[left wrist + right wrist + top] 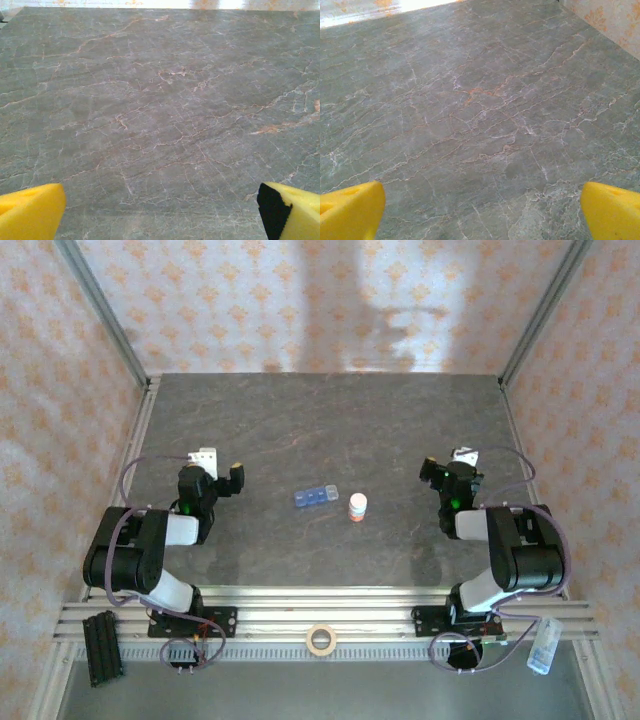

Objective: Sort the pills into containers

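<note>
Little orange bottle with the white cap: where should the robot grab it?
Probably take the bottle by its round body, under the white cap, coming from the right with the right end effector. It stands upright, and the blue pill organiser lies close on its left, so that side looks crowded.

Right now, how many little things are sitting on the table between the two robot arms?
2. The blue pill organiser lies near the table's middle; the orange-red bottle with a white cap stands just right of it, not touching. Anything tinier may be too small to see.
</note>
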Available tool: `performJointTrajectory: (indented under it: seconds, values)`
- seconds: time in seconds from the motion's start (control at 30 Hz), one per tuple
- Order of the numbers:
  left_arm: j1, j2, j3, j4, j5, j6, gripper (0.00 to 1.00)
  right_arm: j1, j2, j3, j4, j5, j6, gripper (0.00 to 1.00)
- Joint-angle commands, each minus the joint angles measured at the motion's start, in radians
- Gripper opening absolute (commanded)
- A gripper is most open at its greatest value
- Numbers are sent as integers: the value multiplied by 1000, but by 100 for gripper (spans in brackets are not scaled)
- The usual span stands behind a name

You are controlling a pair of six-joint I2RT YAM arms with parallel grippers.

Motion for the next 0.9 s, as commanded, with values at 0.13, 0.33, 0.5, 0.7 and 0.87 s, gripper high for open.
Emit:
performJointTrajectory:
  seconds: [0.13, 0.33, 0.5, 0.7, 0.87]
  values:
    - [-5, 8, 34, 25, -48, 8, 100, -7, 5, 18, 31, 35, -17, 100]
    - [-6, 8, 40, 11, -119, -15, 100, -6, 5, 16, 31, 35, -16, 100]
    - [-15, 9, 47, -1, -141, -9, 100, -7, 8, 21, 26, 35, -14, 100]
    - [-22, 9, 47, -3, -153, -7, 100, -7, 6, 20, 27, 35, -14, 100]
    - [-23, 8, 47, -1, -156, -5, 100, -7, 6, 20, 26, 34, -14, 100]
